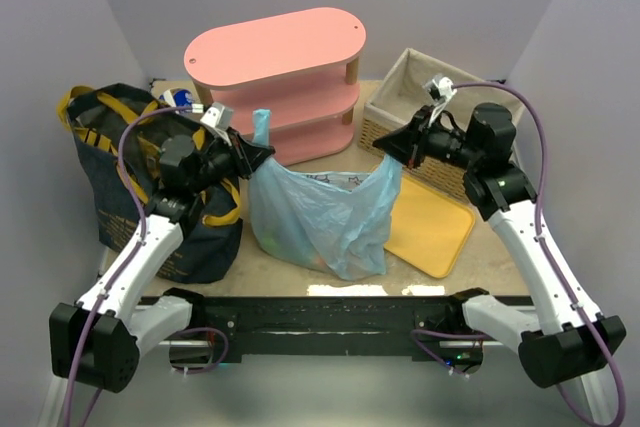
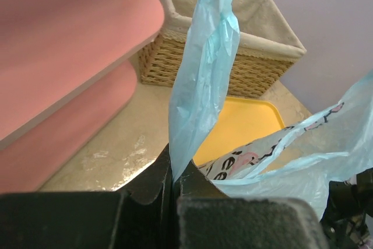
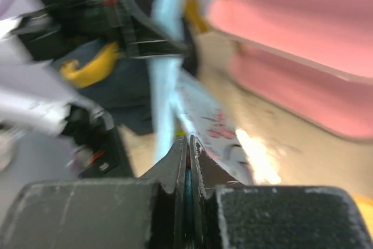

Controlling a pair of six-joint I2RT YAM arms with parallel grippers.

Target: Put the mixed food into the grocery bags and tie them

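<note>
Bag point(image 1: 320, 217) hangs mid-span: left tool point(image 1: 266, 155) pinches left handle point(image 2: 204, 56), right tool point(image 1: 382, 147) pinches right handle point(image 1: 391, 171); handles well apart.

The carrier bag point(image 1: 320, 212) is showing thin, translucent, crinkled plastic. The tote point(image 1: 110, 202) at left is looking like matt denim cloth. The basket point(image 1: 372, 130) at far right is showing rough woven wicker with cloth lining, and the pink shelf point(image 1: 275, 52) is looking smooth and matt.
</note>
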